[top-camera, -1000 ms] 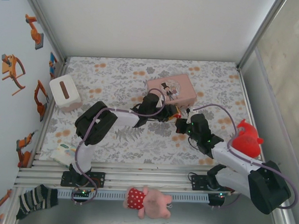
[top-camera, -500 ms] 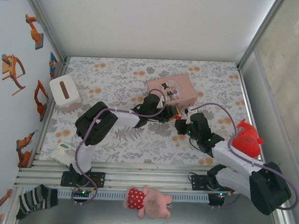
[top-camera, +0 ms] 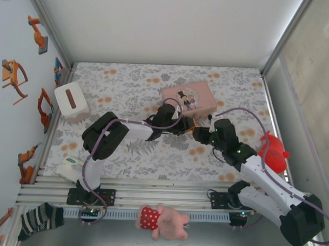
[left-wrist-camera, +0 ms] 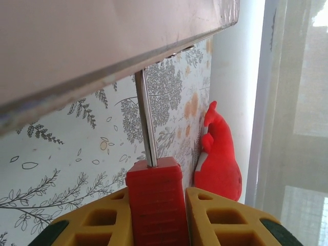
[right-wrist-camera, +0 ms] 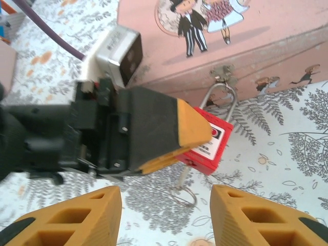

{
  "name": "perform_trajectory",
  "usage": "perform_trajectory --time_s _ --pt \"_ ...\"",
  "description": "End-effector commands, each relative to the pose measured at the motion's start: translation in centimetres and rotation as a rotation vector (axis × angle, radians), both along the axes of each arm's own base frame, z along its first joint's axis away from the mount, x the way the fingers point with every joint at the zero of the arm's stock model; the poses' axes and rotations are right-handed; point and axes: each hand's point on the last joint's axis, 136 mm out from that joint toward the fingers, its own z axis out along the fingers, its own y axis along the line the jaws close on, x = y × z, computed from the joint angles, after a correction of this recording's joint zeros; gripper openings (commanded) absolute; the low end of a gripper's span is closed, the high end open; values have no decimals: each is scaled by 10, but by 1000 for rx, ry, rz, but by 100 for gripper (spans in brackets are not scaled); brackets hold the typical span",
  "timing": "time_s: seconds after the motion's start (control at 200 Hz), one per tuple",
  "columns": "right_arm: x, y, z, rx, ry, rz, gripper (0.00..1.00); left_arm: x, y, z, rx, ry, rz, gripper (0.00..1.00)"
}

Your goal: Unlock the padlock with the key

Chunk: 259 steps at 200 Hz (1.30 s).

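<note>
A: Where is the padlock?
B: The padlock [right-wrist-camera: 211, 142] hangs on the box [right-wrist-camera: 266, 46], clamped by the left gripper [left-wrist-camera: 156, 193].
A: The key?
B: The key [right-wrist-camera: 182, 179] points from its base toward 6 o'clock. It is at 12 o'clock from the nearer right gripper [right-wrist-camera: 165, 202], spread and empty.

padlock [right-wrist-camera: 211, 139]: my left hand [left-wrist-camera: 156, 207] covers its left half in the right wrist view; the bottom edge of the left wrist view cuts off its base.
shackle [left-wrist-camera: 146, 118]: its top end is hidden behind the blurred pink box [left-wrist-camera: 102, 46].
metal ring [right-wrist-camera: 185, 196]: lies under the padlock, too small to tell what it hangs from.
right hand [right-wrist-camera: 166, 210]: my finger bases are cut off at the bottom edge.
red toy [left-wrist-camera: 219, 164]: its foot is hidden behind my left hand's right finger.
</note>
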Motion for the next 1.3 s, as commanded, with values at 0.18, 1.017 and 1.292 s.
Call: perform_trajectory --time_s 0.18,1.017,1.292 --pt "-15 -9 9 83 178 -105 35 3 -3 32 -65 -42 -8 0" --pt "13 16 -43 182 424 -105 30 -9 -18 48 -66 -75 -52 0" --pt "13 14 -65 185 469 -152 30 -9 -18 49 -64 -77 -50 0"
